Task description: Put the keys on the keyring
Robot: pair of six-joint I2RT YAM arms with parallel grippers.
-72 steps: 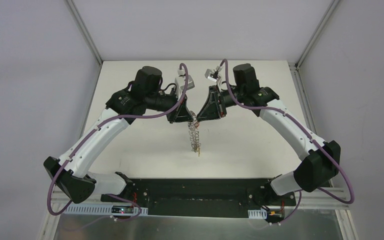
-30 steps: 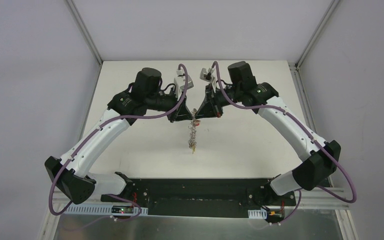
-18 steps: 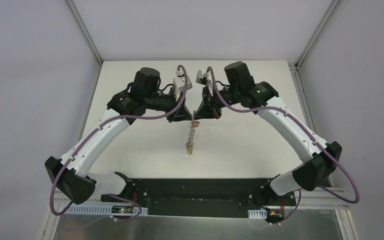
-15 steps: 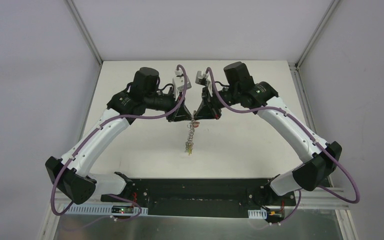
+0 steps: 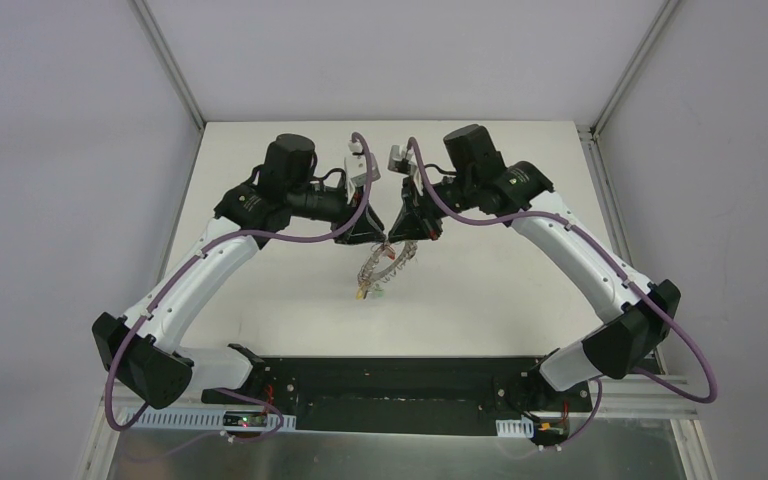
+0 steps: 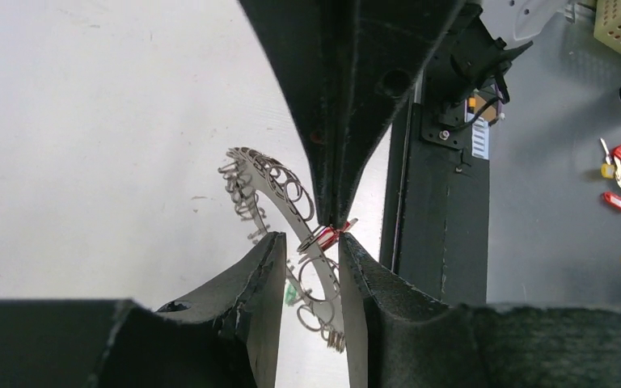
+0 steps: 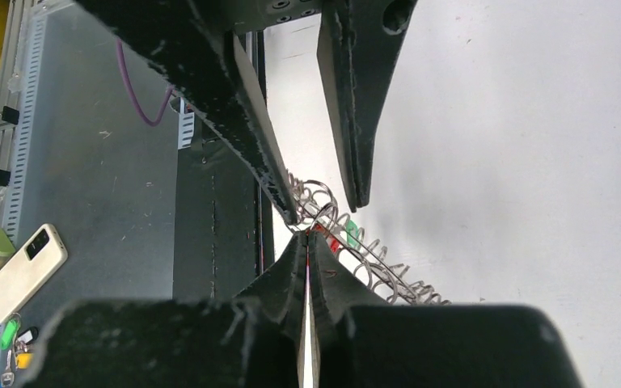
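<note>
Left of centre, the left gripper (image 6: 311, 246) stands with jaws apart astride the keyring (image 5: 380, 270), which hangs slanting mid-frame. To its right, the right gripper (image 7: 307, 236) is pinched tight on the ring's upper end, beside a red key (image 6: 329, 234). This looks like seating that key. Next, the left should back off without snagging the coils.

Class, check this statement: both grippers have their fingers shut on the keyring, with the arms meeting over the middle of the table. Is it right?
One thing is wrong. Only the right gripper has its fingers shut on the keyring. The left gripper has its fingers apart, the ring passing through the gap, as the left wrist view shows. The arms do meet over the middle of the table.
</note>
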